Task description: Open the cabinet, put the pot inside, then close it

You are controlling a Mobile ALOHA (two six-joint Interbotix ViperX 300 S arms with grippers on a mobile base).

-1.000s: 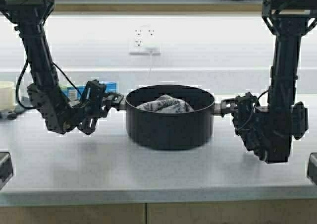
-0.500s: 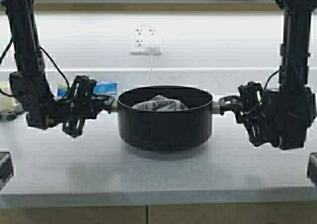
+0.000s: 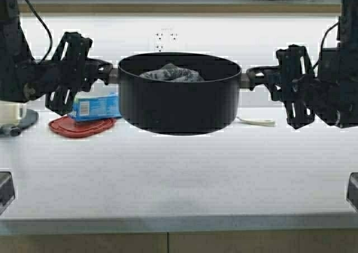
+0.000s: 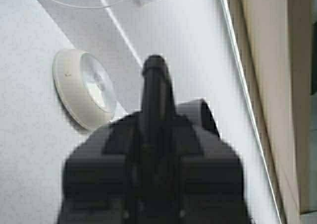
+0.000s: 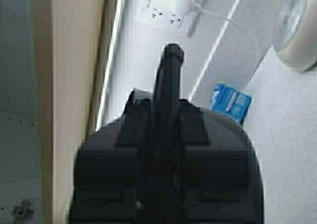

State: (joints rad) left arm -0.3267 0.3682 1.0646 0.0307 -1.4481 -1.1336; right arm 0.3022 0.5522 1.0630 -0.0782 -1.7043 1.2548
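Observation:
The black pot hangs level above the grey counter, with a grey cloth inside it. My left gripper is shut on the pot's left side handle. My right gripper is shut on its right side handle. The cabinet shows only as a tan underside strip with its open grey inside above it, along the top of the high view, and as tan wood beside the lit wall in the right wrist view, with tan wood also in the left wrist view. Its doors and handles are out of view.
Behind the pot on the left lie a red lid and a blue box. The handle of an upturned cream pan shows at the back right. A wall outlet with a plugged cord sits above the pot. The cream round pan rests on the counter.
Both arms have risen together and lifted the pot off the counter, from resting on it to hanging well above it. The red lid and the cream pan's handle behind it have come into view.

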